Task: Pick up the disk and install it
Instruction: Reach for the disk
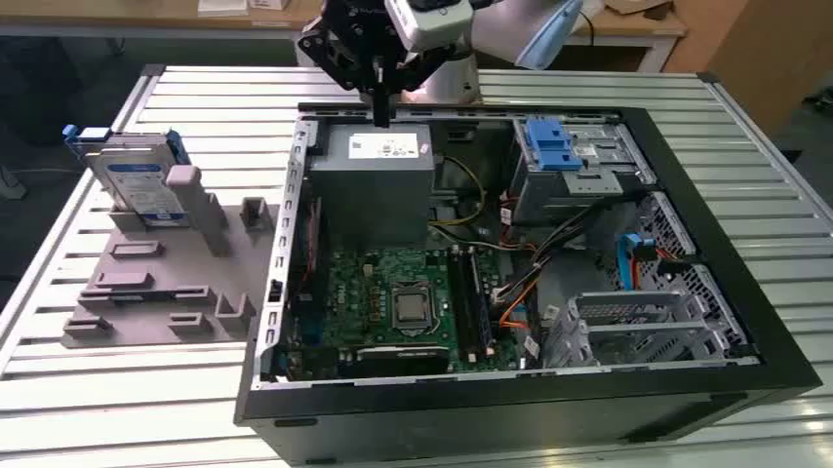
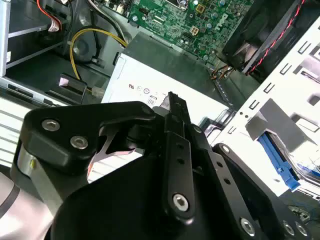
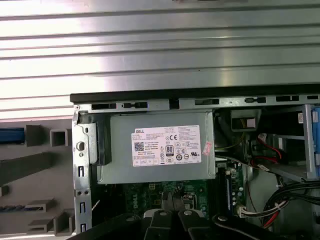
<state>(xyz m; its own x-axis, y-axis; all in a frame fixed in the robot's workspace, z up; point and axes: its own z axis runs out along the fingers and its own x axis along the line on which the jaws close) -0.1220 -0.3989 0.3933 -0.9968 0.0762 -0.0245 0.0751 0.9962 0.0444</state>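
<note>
end effector (image 1: 380, 117) pressed together, empty | above grey box (image 1: 371, 190) | disk (image 1: 140, 180) upright in holder (image 1: 156, 283)

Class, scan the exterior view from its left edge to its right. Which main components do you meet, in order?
First the disk, standing upright in the grey holder → grey power supply box with a white sticker → blue-latched drive bay.
</note>
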